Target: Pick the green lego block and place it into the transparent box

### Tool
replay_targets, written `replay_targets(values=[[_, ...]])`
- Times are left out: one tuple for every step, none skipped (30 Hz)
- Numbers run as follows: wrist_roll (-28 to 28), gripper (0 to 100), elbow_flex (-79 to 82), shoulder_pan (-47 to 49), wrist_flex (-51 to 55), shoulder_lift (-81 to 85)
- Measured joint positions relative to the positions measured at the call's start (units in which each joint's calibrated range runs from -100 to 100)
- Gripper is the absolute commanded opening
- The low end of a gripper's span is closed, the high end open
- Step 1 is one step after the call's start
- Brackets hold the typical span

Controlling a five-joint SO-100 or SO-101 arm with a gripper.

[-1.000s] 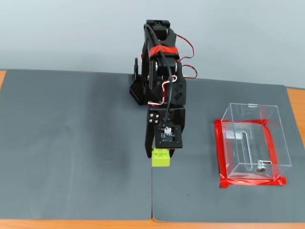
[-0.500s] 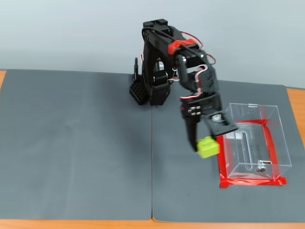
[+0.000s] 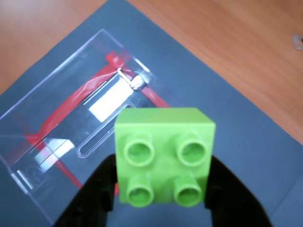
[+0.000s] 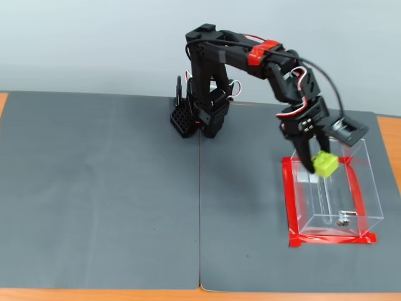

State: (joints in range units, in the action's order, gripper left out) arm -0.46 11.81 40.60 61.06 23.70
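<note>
The green lego block (image 3: 163, 156) is a lime-green 2x2 brick held between my black fingers, studs facing the wrist camera. My gripper (image 3: 161, 189) is shut on it. In the fixed view the gripper (image 4: 318, 164) holds the block (image 4: 325, 163) over the far end of the transparent box (image 4: 360, 188), well above its rim. The box is clear plastic with red tape (image 4: 290, 200) round its base, a slot and a small metal fitting (image 4: 342, 221) in its bottom. In the wrist view the box (image 3: 52, 99) lies below and left of the block, its fitting (image 3: 137, 82) showing.
A dark grey mat (image 4: 100, 188) covers the table; bare wood (image 3: 246, 52) shows beyond its edges. The arm's black base (image 4: 200, 113) stands at the back centre. The box sits at the mat's right side.
</note>
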Motion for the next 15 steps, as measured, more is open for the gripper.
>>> replay_targets(values=[[0.0,6,-0.1,0.9,0.0,-0.6],[0.0,6,-0.1,1.5,0.0,-1.4],[0.0,6,-0.1,2.3,0.0,-2.1],[0.0,6,-0.1,3.1,0.0,-3.1],[0.0,6,-0.1,3.4,0.0,-3.3],[0.0,6,-0.1,4.1,0.0,-3.8],[0.0,6,-0.1,4.6,0.0,-4.2],[0.0,6,-0.1,5.2,0.0,-4.8],[0.0,6,-0.1,5.8,0.0,-5.5],[0.0,6,-0.1,6.0,0.0,-5.9],[0.0,6,-0.4,6.0,0.0,-6.5],[0.0,6,-0.9,6.0,0.0,-7.3],[0.0,6,-1.5,6.0,0.0,-7.8],[0.0,6,-2.3,6.0,0.0,-8.6],[0.0,6,-3.2,5.8,0.0,-9.4]])
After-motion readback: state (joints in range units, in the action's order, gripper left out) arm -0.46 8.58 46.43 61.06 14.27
